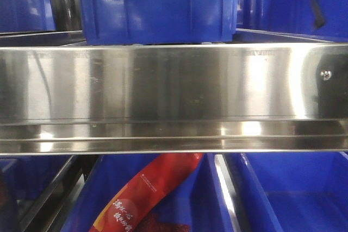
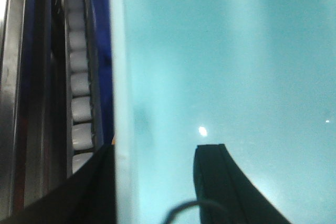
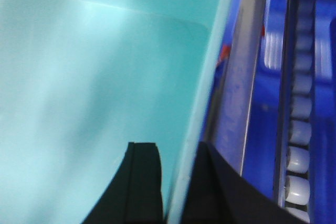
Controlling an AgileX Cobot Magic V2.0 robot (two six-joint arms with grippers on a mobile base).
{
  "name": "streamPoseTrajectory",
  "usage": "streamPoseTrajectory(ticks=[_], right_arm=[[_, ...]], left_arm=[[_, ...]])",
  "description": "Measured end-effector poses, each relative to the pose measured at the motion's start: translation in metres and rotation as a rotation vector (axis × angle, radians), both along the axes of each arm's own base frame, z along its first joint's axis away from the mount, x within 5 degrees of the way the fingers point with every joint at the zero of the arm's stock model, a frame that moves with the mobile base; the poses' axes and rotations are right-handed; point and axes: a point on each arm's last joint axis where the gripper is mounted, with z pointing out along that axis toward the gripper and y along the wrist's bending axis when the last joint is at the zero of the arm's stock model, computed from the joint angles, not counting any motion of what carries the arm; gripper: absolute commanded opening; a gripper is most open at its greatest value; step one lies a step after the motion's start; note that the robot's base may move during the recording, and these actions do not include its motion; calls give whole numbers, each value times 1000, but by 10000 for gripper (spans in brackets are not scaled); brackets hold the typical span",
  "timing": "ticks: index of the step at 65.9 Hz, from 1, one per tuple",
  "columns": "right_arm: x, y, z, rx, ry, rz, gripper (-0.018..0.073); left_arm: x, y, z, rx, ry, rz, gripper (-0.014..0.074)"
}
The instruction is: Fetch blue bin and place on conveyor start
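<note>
Blue bin (image 2: 226, 66) between your two grippers, beside the shelf, seen mainly from the wrists.

Each wrist view crops the bin (image 3: 79, 77) to pale floor and one wall, so you cannot tell its long axis; its open side faces both cameras, each wall running away alongside a roller track (image 2: 81, 93); the left gripper (image 2: 155, 182) straddles a wall, fingers apart, the inner one clear of it; the right gripper (image 3: 180, 187) pinches the other wall's rim, though blur softens the contact; the front view shows only a strip of the bin along the top, a steel rail (image 1: 174, 91), dark blue bins (image 1: 157, 6) and a half-hidden red packet (image 1: 147, 194).
</note>
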Motion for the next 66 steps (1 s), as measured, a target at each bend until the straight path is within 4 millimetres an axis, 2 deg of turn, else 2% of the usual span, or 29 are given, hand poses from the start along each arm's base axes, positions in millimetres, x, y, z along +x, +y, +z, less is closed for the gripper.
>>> streamPoseTrajectory(ticks=[10,18,66], right_arm=[[-22,-5,22,24,-62,0,-153],[-31,-7,29,31,-85,1,-153],[-27,-7,33,49,-138,-5,-153]], left_arm=[[-20,2,21,-47,-69,-10,-111],[-27,3,28,-67,-91,-15,-111],[-27,3,30,-68,-113,-13,-111]])
